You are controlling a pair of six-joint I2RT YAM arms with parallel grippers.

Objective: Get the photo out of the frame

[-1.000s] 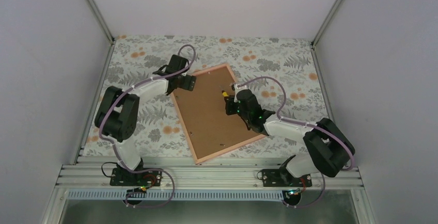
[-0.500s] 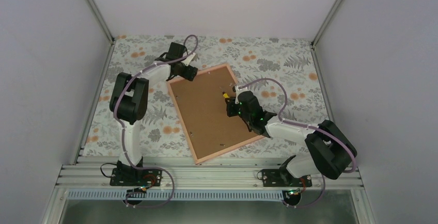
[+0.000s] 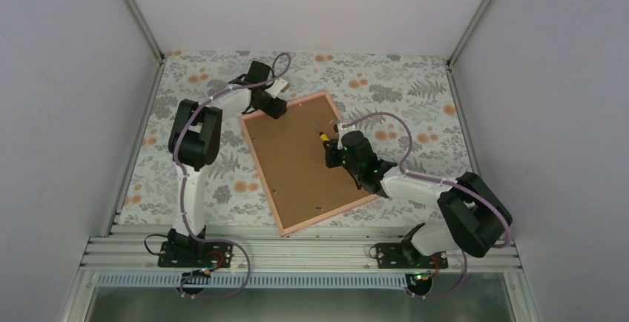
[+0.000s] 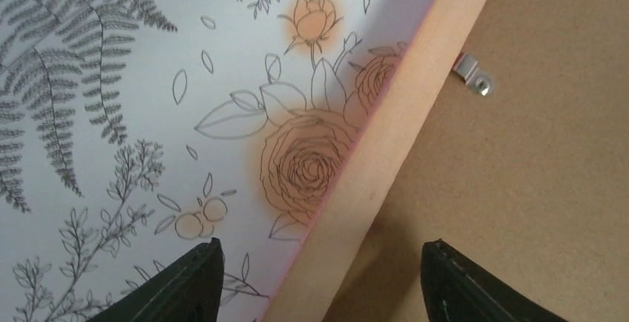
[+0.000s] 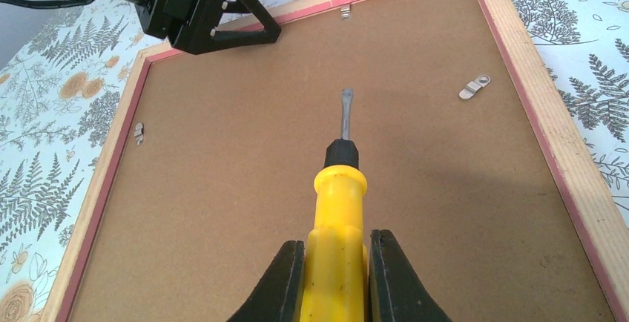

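The frame (image 3: 263, 175) lies face down on the table, its pink edge and pale wood rail around the brown backing panel (image 3: 304, 166). The photo is hidden under the panel. My left gripper (image 3: 274, 107) is open at the frame's far edge. In the left wrist view it (image 4: 323, 248) straddles the frame's rail (image 4: 386, 151), one finger over the tablecloth, one over the panel. My right gripper (image 5: 337, 251) is shut on a yellow screwdriver (image 5: 340, 203), whose blade points across the panel (image 5: 222, 188) toward the left gripper (image 5: 222, 18).
Small metal clips sit on the panel near the frame's edges (image 5: 475, 87), (image 5: 345, 12), (image 5: 139, 133); one shows in the left wrist view (image 4: 469, 70). The flowered tablecloth (image 3: 215, 181) surrounds the frame. Grey walls and metal posts enclose the table.
My left arm has lowered its gripper to the frame's far edge. The right gripper with the screwdriver has barely moved.
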